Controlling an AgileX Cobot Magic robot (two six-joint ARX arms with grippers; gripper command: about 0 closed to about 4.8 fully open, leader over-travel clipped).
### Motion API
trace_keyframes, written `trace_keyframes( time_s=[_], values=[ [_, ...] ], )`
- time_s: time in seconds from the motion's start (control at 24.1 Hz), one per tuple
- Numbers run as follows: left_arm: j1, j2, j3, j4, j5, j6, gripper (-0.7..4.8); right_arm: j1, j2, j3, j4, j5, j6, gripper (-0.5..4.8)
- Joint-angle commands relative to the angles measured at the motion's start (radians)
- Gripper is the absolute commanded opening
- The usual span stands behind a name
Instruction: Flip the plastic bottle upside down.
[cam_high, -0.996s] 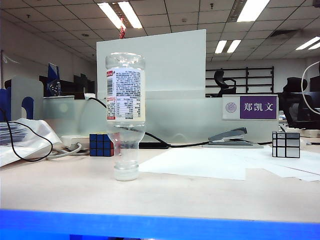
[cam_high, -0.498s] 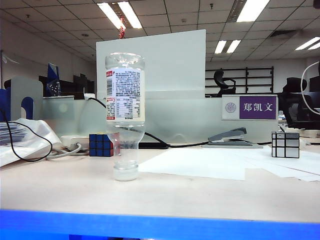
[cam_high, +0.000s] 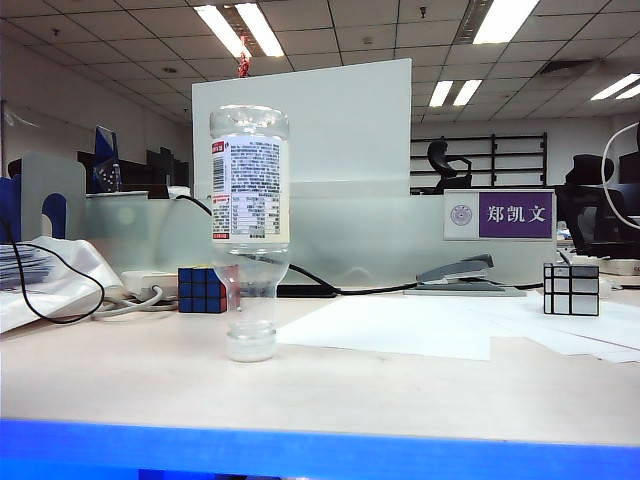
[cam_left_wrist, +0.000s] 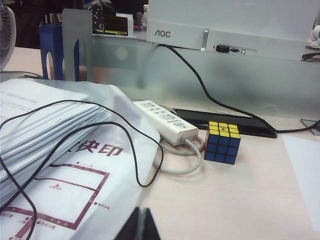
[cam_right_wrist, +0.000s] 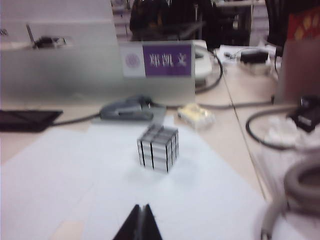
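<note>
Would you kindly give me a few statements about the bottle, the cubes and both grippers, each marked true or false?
1. The bottle stands on its cap. True.
2. The left gripper holds the bottle. False: it is shut on nothing, above papers.
3. The right gripper is shut, facing a silver cube. True.
4. The colored cube sits on the power strip. False: it sits beside it, on the desk.

Left gripper is sitting closed, tips touching, above a stack of papers. A black cable is looping over the papers. A power strip is lying near a colored puzzle cube; what is probably a keyboard is lying behind.
</note>
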Motion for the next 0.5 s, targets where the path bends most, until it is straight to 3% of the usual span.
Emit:
trace_keyframes(
  time_s=[0.04, 0.5],
  values=[
    [0.002, -0.002, 0.001, 0.012, 0.005, 0.004, -0.05, 0.003, -0.015, -0.034, 0.118, -0.009, -0.003, -0.01],
    [0.002, -0.002, 0.001, 0.012, 0.005, 0.004, -0.05, 0.002, -0.017, -0.135, 0.163, -0.006, 0.035, -0.01]
  ],
)
